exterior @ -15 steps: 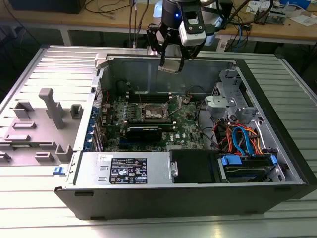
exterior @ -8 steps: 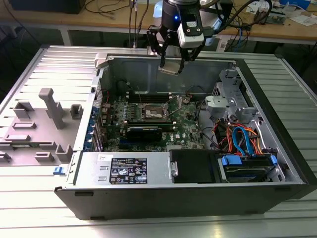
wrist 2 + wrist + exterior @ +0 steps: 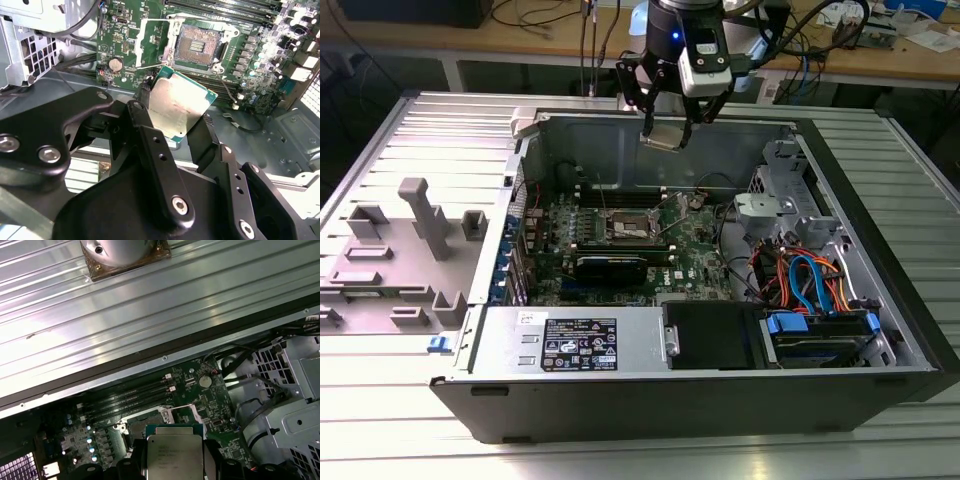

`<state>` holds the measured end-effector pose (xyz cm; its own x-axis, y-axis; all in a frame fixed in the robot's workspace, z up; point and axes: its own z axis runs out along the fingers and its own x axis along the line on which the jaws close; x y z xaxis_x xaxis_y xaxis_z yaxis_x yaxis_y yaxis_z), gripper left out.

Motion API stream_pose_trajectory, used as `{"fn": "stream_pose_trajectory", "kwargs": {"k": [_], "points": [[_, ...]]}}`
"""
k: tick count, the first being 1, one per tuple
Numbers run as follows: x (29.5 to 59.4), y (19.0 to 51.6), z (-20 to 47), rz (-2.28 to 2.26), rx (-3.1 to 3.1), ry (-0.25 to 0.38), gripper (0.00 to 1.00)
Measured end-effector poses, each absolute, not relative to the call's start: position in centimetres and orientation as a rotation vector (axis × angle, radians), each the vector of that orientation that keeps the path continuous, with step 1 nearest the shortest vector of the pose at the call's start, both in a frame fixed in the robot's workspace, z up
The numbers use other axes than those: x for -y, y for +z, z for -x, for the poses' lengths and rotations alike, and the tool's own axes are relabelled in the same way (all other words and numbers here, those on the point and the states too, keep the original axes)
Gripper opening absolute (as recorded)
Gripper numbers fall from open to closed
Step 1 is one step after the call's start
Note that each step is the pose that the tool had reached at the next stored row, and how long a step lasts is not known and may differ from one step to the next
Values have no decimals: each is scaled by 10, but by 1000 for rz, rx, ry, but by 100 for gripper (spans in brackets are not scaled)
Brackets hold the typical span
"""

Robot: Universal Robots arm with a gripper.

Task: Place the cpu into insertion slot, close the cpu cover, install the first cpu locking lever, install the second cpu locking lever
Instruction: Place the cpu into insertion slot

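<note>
The cpu (image 3: 665, 137) hangs tilted in the air, clamped by its edges in the end effector (image 3: 666, 130) over the open computer case (image 3: 650, 410). It's well apart from the insertion slot (image 3: 628, 228), whose dark centre lies bare on the green board (image 3: 558, 228).
</note>
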<state>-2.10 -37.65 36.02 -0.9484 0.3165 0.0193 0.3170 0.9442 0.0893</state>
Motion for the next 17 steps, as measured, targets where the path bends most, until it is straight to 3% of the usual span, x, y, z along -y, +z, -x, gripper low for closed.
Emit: {"fn": "stream_pose_trajectory", "kwargs": {"k": [17], "points": [[384, 356, 36, 676, 3063, -143, 54]]}}
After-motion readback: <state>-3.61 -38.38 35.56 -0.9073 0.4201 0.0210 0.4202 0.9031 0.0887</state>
